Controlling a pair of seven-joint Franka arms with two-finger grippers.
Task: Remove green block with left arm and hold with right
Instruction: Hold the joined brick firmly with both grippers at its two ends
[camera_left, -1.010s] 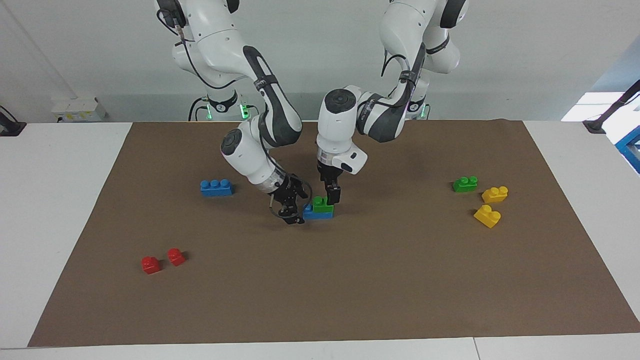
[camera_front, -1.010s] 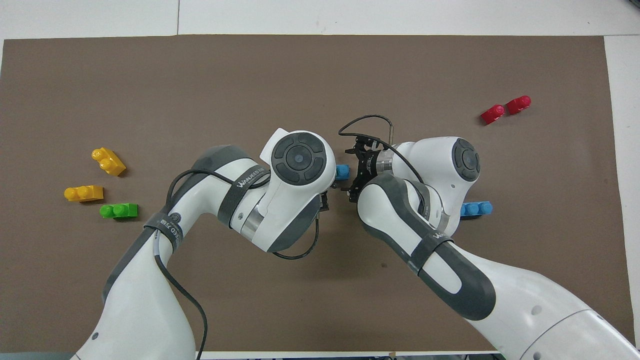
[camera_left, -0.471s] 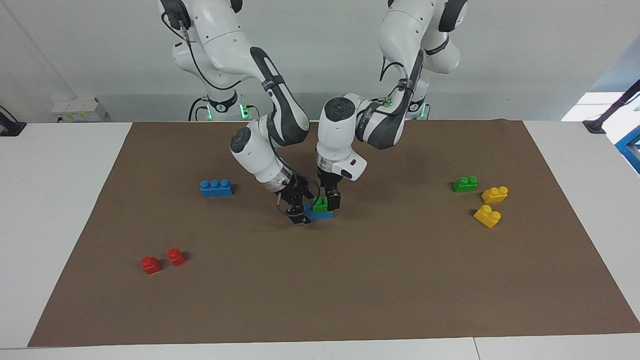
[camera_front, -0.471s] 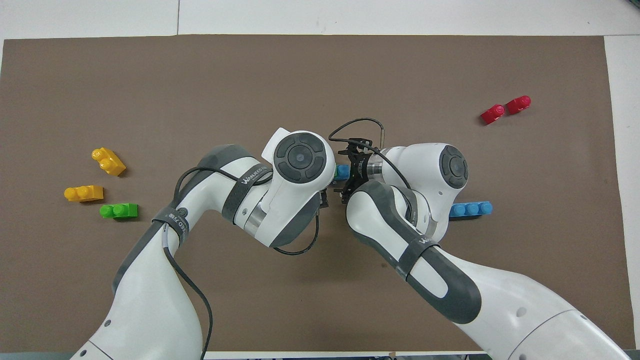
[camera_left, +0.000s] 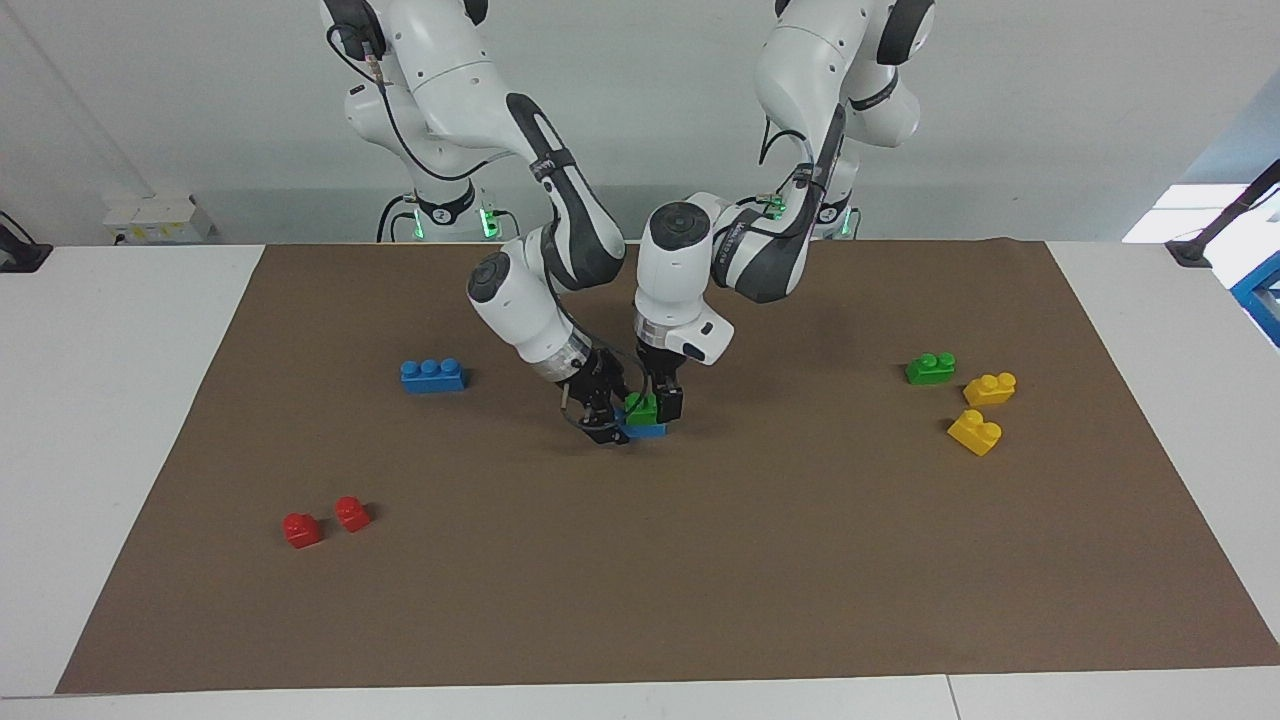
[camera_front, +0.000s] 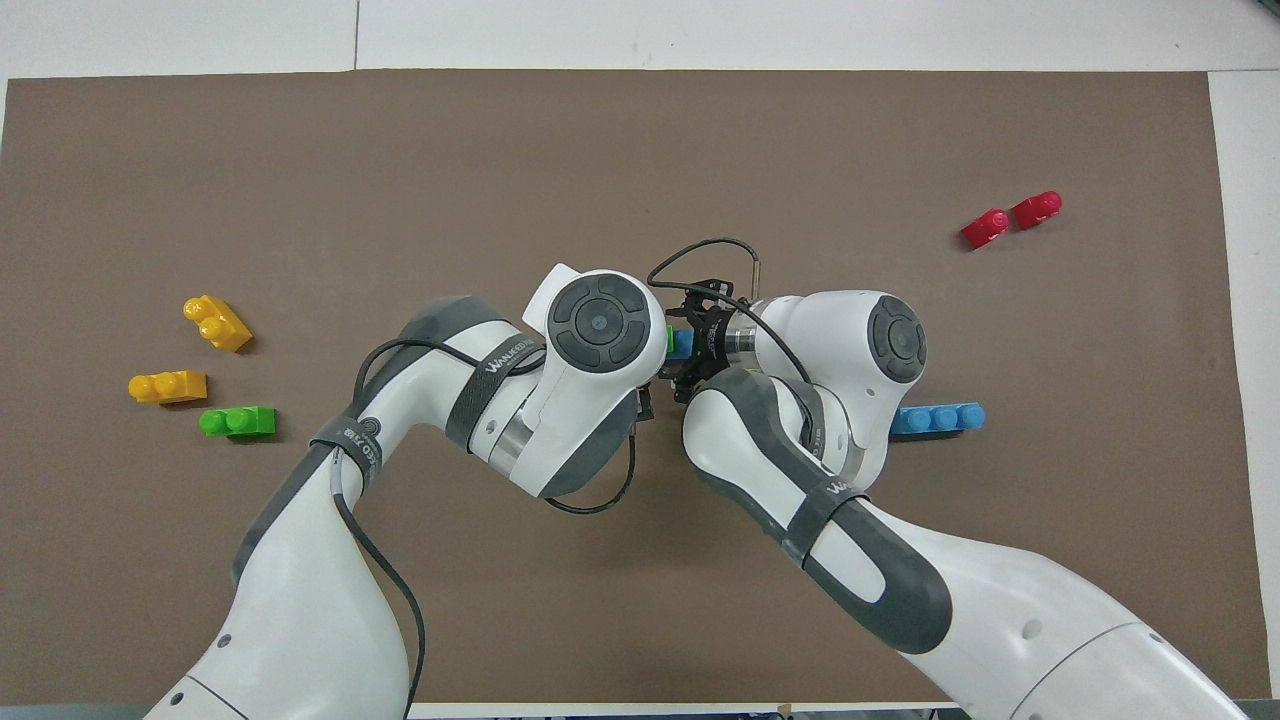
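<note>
At the centre of the facing frame the green block (camera_left: 642, 407) sits on top of a blue brick (camera_left: 645, 429) that rests on the brown mat (camera_left: 700, 560). The left gripper (camera_left: 660, 403) descends upright onto the green block with its jaws spread wide, one finger at the block's side; no closed grip is evident. The right gripper (camera_left: 603, 418) comes in slanted beside the blue brick's end toward the right arm's side; its jaws stand wide apart and are closing; whether it has the brick cannot be told. In the overhead frame both wrists cover the stack, leaving only slivers of green and blue visible. Elsewhere on the mat: a second blue brick (camera_left: 432, 375) left of centre, two red blocks (camera_left: 325, 521) at lower left, and a second green block (camera_left: 930, 368) with two yellow blocks (camera_left: 981, 412) at right, all well apart from the grippers.
</note>
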